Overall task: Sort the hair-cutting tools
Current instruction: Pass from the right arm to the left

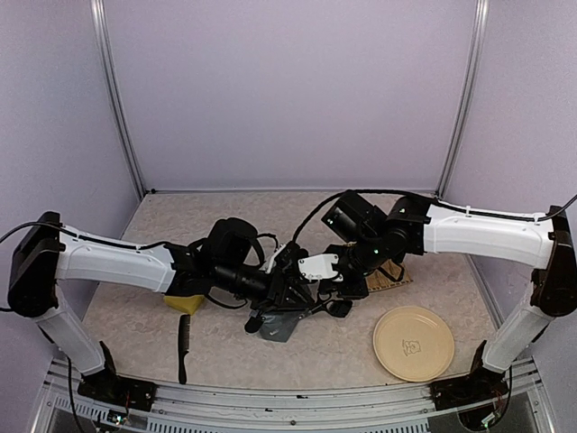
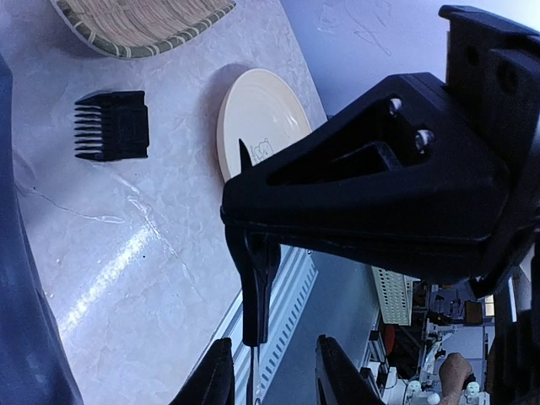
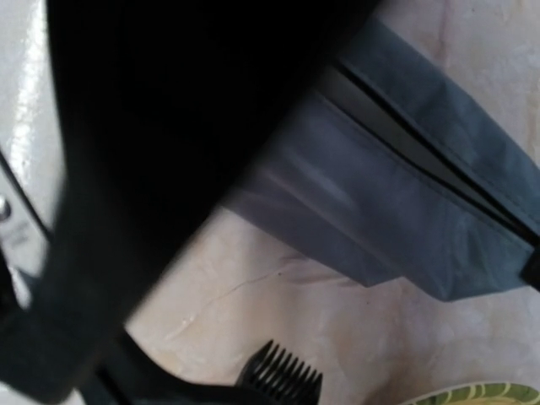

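The comb (image 1: pixel 184 347) is long, black and slender. It lies flat on the table (image 1: pixel 234 352) at its near left, running near to far, broader at the far end and tapering toward the near edge. The guard (image 2: pixel 112 126) is small, black and blocky, with a row of short teeth along one side. It lies flat on the pale, veined tabletop, near the cream plate (image 2: pixel 270 110) but apart from it — nothing touches it. Scissors and clipper cannot be made out.

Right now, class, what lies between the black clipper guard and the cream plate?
Nothing. In the left wrist view, only bare marbled tabletop separates the clipper guard from the plate.
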`<state>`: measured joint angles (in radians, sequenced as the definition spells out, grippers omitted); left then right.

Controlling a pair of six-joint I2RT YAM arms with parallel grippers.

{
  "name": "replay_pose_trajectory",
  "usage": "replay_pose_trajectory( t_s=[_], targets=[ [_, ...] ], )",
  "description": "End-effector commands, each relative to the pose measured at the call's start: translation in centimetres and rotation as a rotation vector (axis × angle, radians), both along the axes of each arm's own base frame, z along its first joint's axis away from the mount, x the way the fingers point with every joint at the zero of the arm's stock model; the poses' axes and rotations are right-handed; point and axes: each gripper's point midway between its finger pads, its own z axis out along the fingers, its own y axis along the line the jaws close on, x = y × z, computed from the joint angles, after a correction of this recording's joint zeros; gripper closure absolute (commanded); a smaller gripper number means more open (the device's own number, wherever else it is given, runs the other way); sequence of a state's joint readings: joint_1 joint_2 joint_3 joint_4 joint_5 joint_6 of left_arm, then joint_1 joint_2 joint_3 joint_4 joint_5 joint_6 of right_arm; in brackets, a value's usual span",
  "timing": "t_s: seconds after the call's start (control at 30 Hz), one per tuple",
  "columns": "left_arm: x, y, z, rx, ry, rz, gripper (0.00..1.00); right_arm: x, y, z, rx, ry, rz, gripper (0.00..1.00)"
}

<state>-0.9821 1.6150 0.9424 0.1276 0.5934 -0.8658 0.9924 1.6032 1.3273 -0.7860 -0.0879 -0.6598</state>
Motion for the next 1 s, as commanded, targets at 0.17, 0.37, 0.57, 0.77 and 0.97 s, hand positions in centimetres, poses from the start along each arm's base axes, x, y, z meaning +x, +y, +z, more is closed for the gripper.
replay_pose_trajectory(
  t_s=[0.17,0.37,0.57,0.77,0.97],
  targets=[
    [0.2,-1.4,0.9,-0.038,0.004,-0.038,0.67,-0.3,0.5,2.1,0.041,-0.037,0.029,1.00],
    [-0.4,-1.5,0.5,-0.030,0.025,-0.080,0.75,0.0,0.9,3.1,0.070,-0.059,0.025,1.00],
    [-0.6,-1.8,0.1,-0.026,0.044,-0.093,0.84,0.1,1.5,3.9,0.091,-0.068,0.026,1.00],
    [-0.1,-1.6,0.0,-0.016,0.047,-0.075,0.77,-0.1,1.6,3.9,0.091,-0.065,0.029,1.00],
    [-0.3,-1.7,0.1,-0.032,0.048,-0.089,0.85,-0.2,1.7,3.9,0.094,-0.068,0.030,1.00]
  ],
)
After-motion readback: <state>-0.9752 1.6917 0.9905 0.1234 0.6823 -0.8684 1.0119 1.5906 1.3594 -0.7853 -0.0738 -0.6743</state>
